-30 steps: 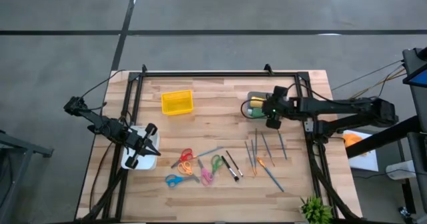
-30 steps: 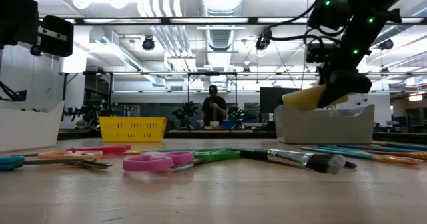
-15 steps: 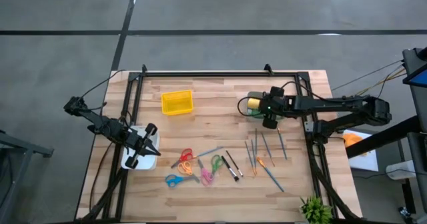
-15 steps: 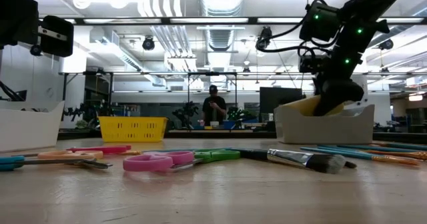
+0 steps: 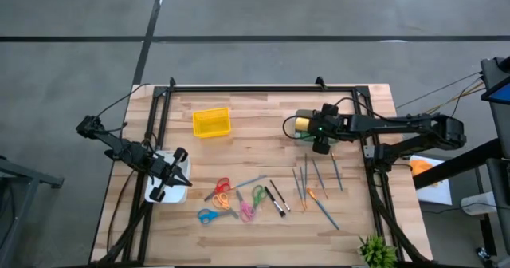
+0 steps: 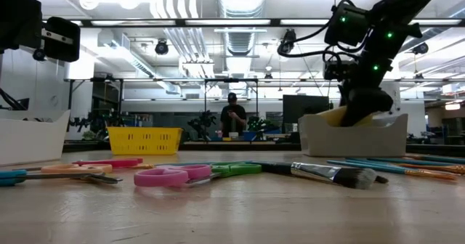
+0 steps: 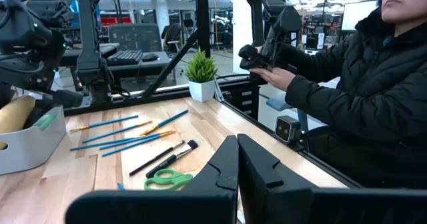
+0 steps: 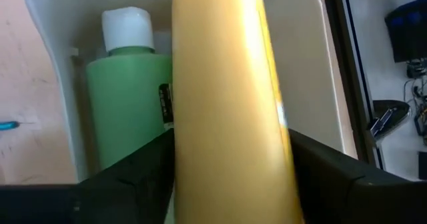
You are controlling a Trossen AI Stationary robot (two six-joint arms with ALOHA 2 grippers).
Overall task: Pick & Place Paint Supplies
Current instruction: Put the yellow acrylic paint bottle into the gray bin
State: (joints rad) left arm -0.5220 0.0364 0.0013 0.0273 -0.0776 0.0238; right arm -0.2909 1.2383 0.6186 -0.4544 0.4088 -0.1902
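While over white bin (image 8: pixel 320 64), right gripper (image 8: pixel 230 177) fingers spread beside yellow bottle (image 8: pixel 227 91), seemingly barely touching; left gripper (image 7: pixel 237 167) closed

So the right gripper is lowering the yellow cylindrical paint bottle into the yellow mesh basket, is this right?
Not the basket: the right gripper has the yellow cylindrical paint bottle over the white plastic bin, beside a green bottle. The right wrist view shows this.

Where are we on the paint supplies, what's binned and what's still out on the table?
Done: a green bottle lies in the white bin. In hand: the right tool is at that bin with the yellow bottle between its fingers, tilted into the bin. Left: the brushes and pens on the table. The left tool waits shut by the other white bin.
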